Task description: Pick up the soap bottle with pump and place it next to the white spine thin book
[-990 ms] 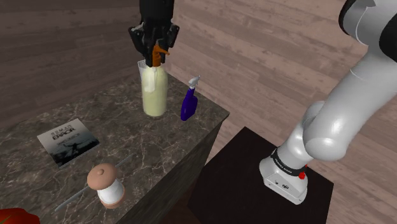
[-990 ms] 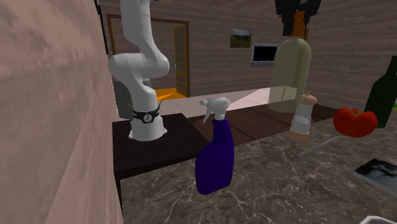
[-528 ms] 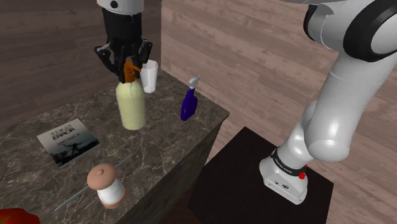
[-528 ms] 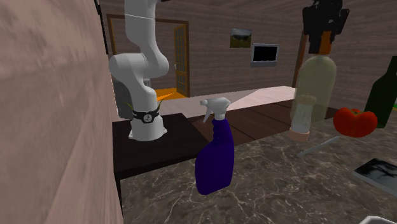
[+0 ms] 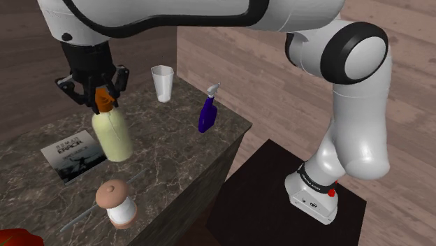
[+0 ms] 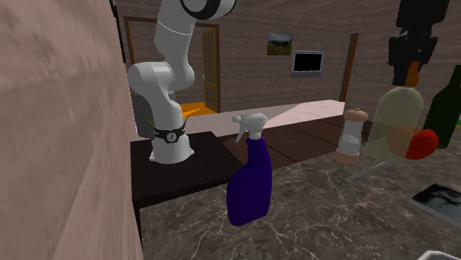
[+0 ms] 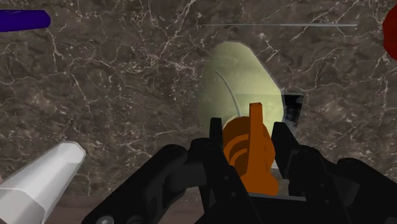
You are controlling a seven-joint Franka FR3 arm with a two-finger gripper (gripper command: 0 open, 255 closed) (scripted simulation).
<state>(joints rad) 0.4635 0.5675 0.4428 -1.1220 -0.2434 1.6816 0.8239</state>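
Note:
The soap bottle [image 5: 114, 137] is pale yellow with an orange pump [image 5: 104, 99]. My gripper [image 5: 103, 98] is shut on the pump neck and holds the bottle a little tilted over the dark marble counter [image 5: 175, 161]. The thin book [image 5: 73, 154], with a grey photo cover, lies flat just to the shoulder view's left of the bottle's base. In the second exterior view the gripper [image 6: 411, 63] holds the bottle [image 6: 395, 122] in front of a red tomato [image 6: 422, 144]. In the wrist view the black fingers [image 7: 216, 140] clasp the orange pump [image 7: 251, 153] above the bottle's body [image 7: 238, 83].
A white cup [image 5: 162, 82] stands at the counter's far edge and a blue spray bottle [image 5: 206, 113] near its right edge. A pepper grinder [image 5: 117, 203] stands close in front of the book. A dark green bottle [image 6: 447, 103] stands by the tomato. The black stand [image 5: 279, 203] sits beside the counter.
The gripper has carried the soap bottle to the shoulder view's left, from in front of the cup to beside the book, and lower. Its grip on the pump is unchanged.

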